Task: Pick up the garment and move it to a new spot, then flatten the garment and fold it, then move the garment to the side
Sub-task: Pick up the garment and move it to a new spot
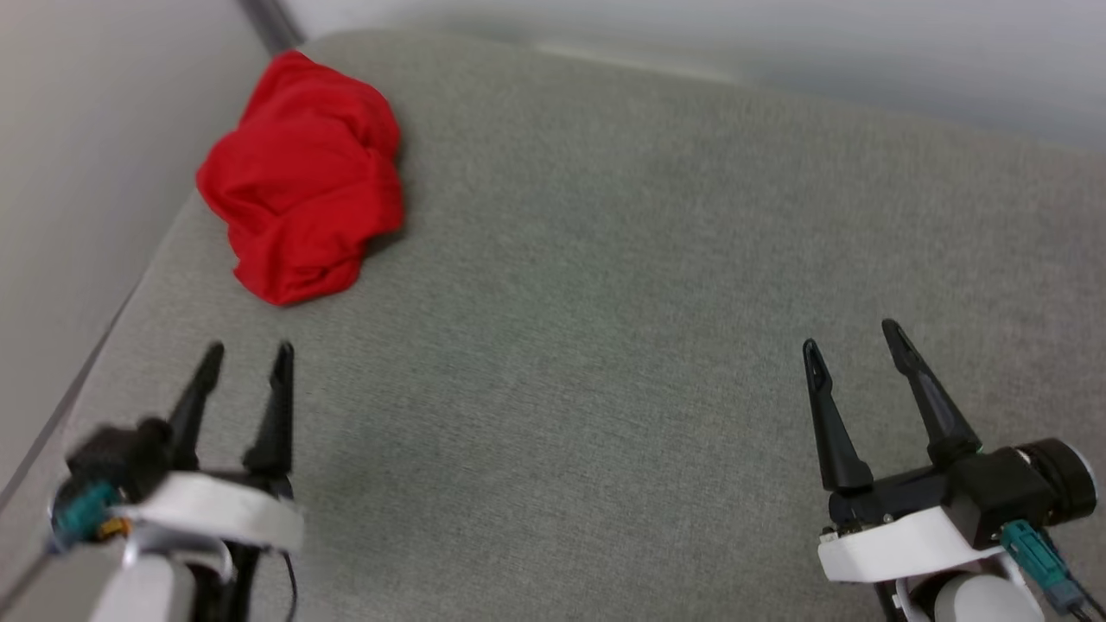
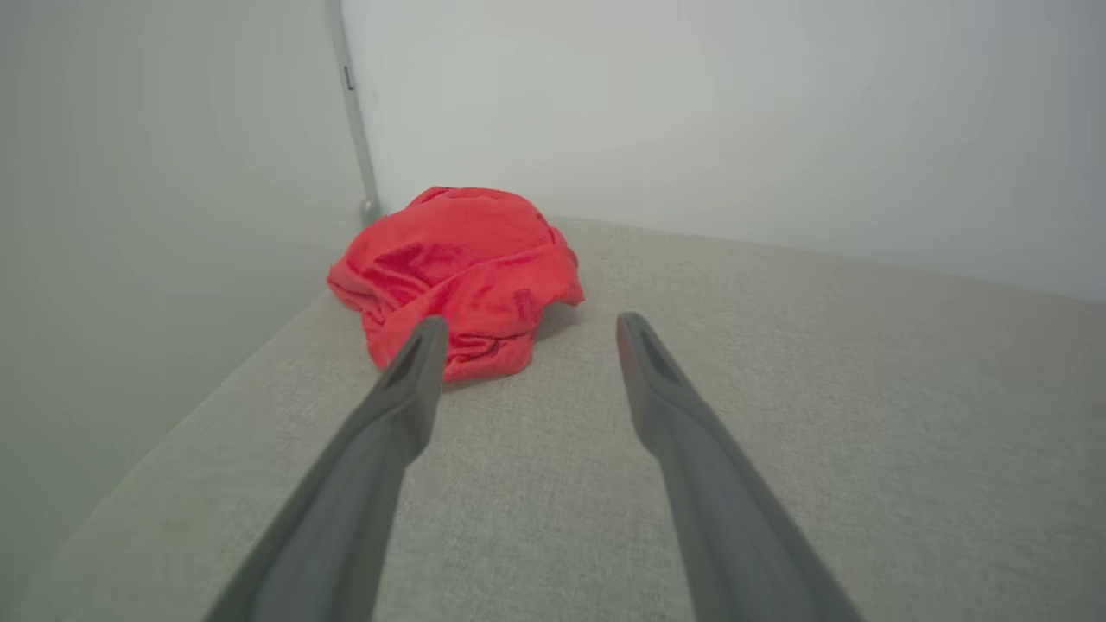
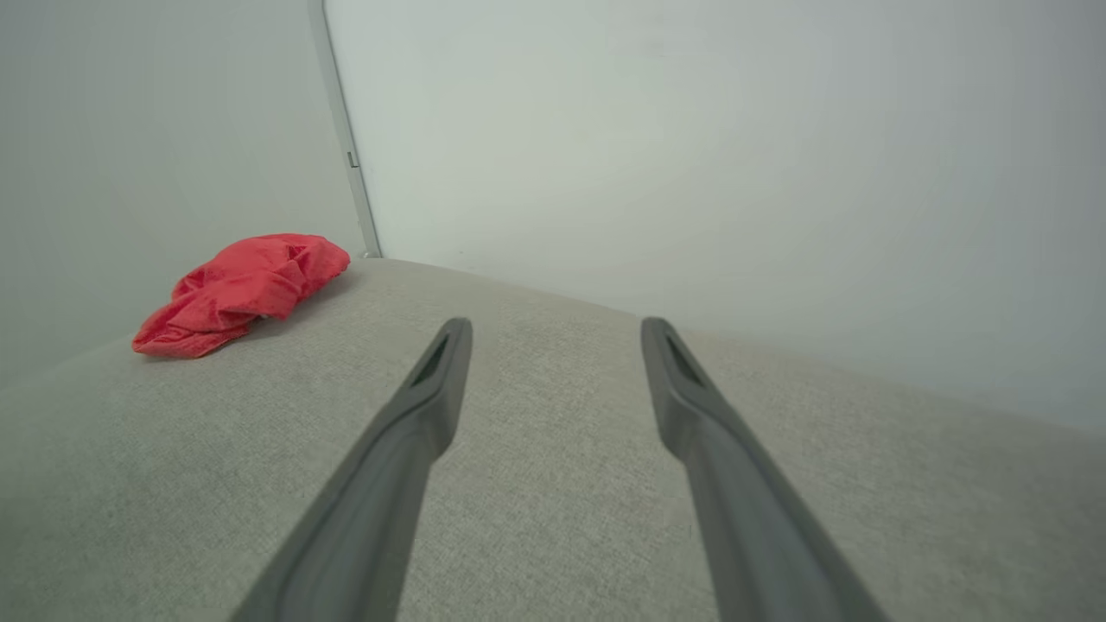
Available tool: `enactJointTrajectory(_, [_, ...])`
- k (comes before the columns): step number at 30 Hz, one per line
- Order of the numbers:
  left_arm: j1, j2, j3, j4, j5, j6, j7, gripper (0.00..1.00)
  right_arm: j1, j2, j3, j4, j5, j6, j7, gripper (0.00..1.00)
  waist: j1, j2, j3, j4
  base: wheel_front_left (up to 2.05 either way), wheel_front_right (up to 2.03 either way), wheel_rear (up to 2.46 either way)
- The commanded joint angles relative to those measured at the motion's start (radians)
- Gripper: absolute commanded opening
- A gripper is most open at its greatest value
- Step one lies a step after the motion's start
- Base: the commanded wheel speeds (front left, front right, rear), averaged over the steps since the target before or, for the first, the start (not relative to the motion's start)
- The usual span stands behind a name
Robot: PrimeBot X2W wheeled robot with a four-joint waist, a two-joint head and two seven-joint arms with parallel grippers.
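Note:
The garment (image 1: 307,177) is a bright red crumpled heap in the far left corner of the grey fabric surface (image 1: 605,302); no print or sleeves show. My left gripper (image 1: 248,350) hovers open at the lower left, a short way in front of the heap, nothing between its fingers. From the left wrist the garment (image 2: 458,268) lies just beyond my left gripper (image 2: 529,324), slightly to the left. My right gripper (image 1: 851,335) stands open at the lower right, far from the cloth. From the right wrist the garment (image 3: 238,292) sits far left of my right gripper (image 3: 553,324).
Pale walls (image 1: 104,173) close in the surface on the left and at the back, meeting at a grey vertical strip (image 2: 354,112) right behind the garment. The surface's left edge (image 1: 112,320) runs close to my left arm. Broad bare fabric spreads to the middle and right.

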Motion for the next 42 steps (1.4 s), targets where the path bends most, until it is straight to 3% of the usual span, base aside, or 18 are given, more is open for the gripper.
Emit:
enactJointTrajectory(1, [-0.085,0.061,-0.027,0.042,-0.066,-0.001,0.021,1.00,-0.025,-0.001,-0.005,-0.021,-0.029,0.000,-0.002,1.00,-0.0001,0.0000,0.112,-0.040,0.00,0.00,0.00])
enactJointTrajectory(10, [-0.446,0.423,-0.220,0.188,-0.416,-0.001,0.359,1.00,-0.070,-0.008,-0.028,-0.084,-0.085,0.000,-0.002,1.00,-0.0001,0.0000,0.283,-0.100,0.00,0.00,0.00])
enactJointTrajectory(12, [-0.504,0.482,-0.262,0.215,-0.484,-0.001,0.442,1.00,-0.076,-0.009,-0.029,-0.092,-0.091,0.000,-0.002,1.00,-0.0001,0.0000,0.311,-0.115,0.00,0.00,0.00])
enactJointTrajectory(19, [-0.658,0.614,-0.369,0.271,-0.719,-0.001,0.703,1.00,-0.085,-0.008,-0.044,-0.114,-0.103,0.000,-0.002,1.00,-0.0001,0.0000,0.384,-0.157,0.00,0.00,0.00])
enactJointTrajectory(24, [-0.695,0.654,-0.440,0.304,-0.782,-0.001,0.801,1.00,-0.091,-0.007,-0.053,-0.116,-0.103,0.000,-0.001,1.00,-0.0001,0.0000,0.412,-0.171,0.00,0.00,0.00])
enactJointTrajectory(25, [-0.705,0.660,-0.518,0.328,-0.833,-0.001,0.872,1.00,-0.092,-0.006,-0.054,-0.112,-0.106,-0.001,-0.001,1.00,-0.0001,0.0000,0.421,-0.177,0.00,0.00,0.00])
enactJointTrajectory(26, [-0.708,0.652,-0.534,0.353,-0.852,-0.001,0.861,0.15,-0.093,-0.005,-0.053,-0.108,-0.107,-0.001,0.000,1.00,-0.0001,0.0000,0.421,-0.178,0.00,0.00,0.00])
enactJointTrajectory(27, [-0.708,0.652,-0.534,0.353,-0.852,-0.001,0.861,0.15,-0.093,-0.005,-0.053,-0.108,-0.107,-0.001,0.000,1.00,-0.0001,0.0000,0.421,-0.178,0.00,0.00,0.00])
enactJointTrajectory(28, [-0.711,0.642,-0.558,0.370,-0.868,-0.001,0.857,0.00,-0.094,-0.004,-0.051,-0.102,-0.108,-0.001,-0.001,1.00,-0.0001,0.0000,0.414,-0.178,0.00,0.00,0.00])
enactJointTrajectory(33, [-0.723,0.649,-0.583,0.379,-0.882,-0.001,0.781,0.00,-0.097,-0.003,-0.044,-0.092,-0.102,-0.001,-0.001,1.00,-0.0001,0.0000,0.381,-0.175,0.00,0.00,0.00])
enactJointTrajectory(42, [-0.717,0.735,-0.596,0.314,-0.888,-0.001,0.490,0.00,-0.080,-0.001,-0.037,-0.045,-0.067,0.000,-0.002,1.00,-0.0001,0.0000,0.215,-0.177,0.00,0.00,0.00])
